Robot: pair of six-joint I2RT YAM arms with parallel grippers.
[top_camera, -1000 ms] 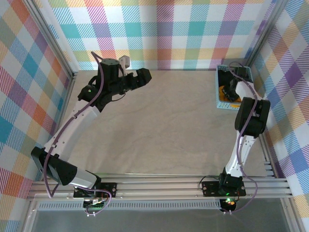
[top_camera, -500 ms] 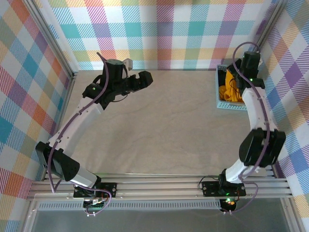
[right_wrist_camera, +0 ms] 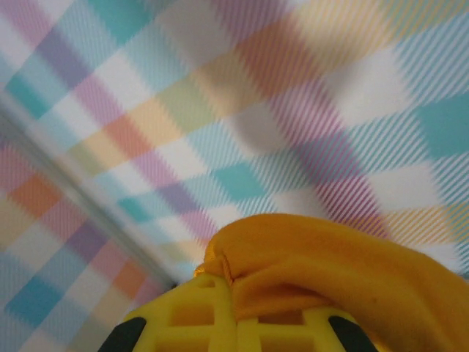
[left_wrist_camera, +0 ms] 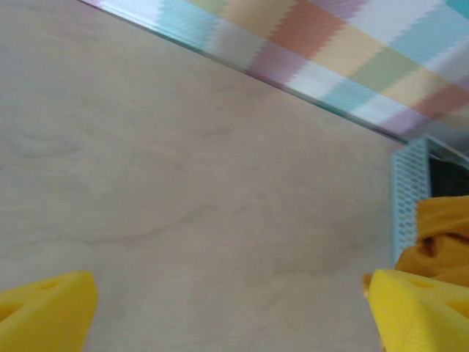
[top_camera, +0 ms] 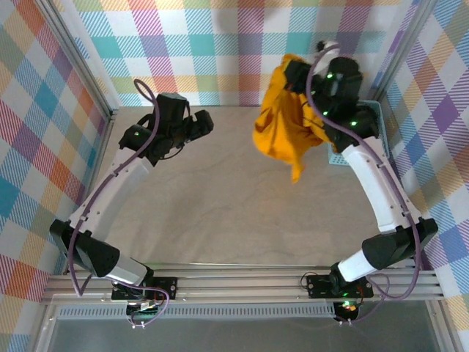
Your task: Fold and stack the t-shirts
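Hovering left gripper (top_camera: 204,121): over the far left part of the table, jaws wide apart, nothing between them, pointed toward the right.
Left fingertips (left_wrist_camera: 45,314): yellow, at both lower corners of the left wrist view, bare wood between.
Left arm (top_camera: 110,183): white and black, curves from the near-left base up along the left side.
Table (top_camera: 220,205): pale wood, bare across the middle.
Plaid wall (top_camera: 220,51): pastel checks, stands behind the table.
Mustard-orange t-shirt (top_camera: 282,125): hangs bunched from the right gripper, in the air over the far right part of the table, just left of the basket. Lowest tip tapers downward; contact with the table not determinable.
Right gripper (top_camera: 294,73): held high against the back wall, jaws clamped on the top fold of the t-shirt. Right wrist view confirms cloth (right_wrist_camera: 330,271) gathered at the yellow fingers (right_wrist_camera: 220,323).
Basket (top_camera: 334,155): light-blue mesh, far right corner, partly hidden by the right arm. Dark contents seen from the left wrist view, identity not determinable.
Right arm (top_camera: 377,187): rises from the near-right base, bends back toward the wall.
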